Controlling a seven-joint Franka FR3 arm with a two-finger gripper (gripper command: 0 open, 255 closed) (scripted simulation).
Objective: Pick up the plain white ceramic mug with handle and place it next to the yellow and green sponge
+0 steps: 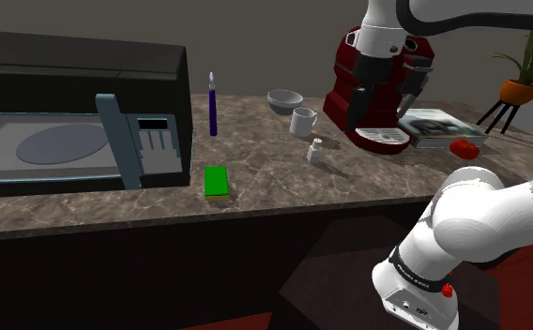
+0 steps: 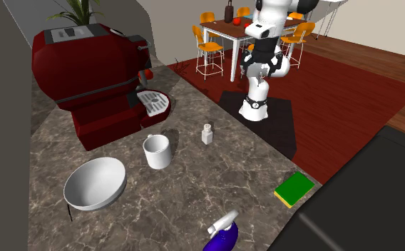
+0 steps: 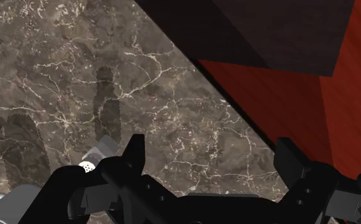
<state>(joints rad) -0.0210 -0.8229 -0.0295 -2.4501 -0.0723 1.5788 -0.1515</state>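
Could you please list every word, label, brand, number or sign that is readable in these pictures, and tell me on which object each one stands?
No text here can be read with certainty.
White robot arm, dark band near its base: pale lettering, too small to read.
Flat printed magazine beside the dark red coffee machine: cover print, blurred.
Black microwave's grey control panel: no legible characters.

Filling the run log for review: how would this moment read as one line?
phase: pre-grasp | fingers: open, empty | mug: upright on counter, untouched | sponge: on counter near microwave, apart from mug
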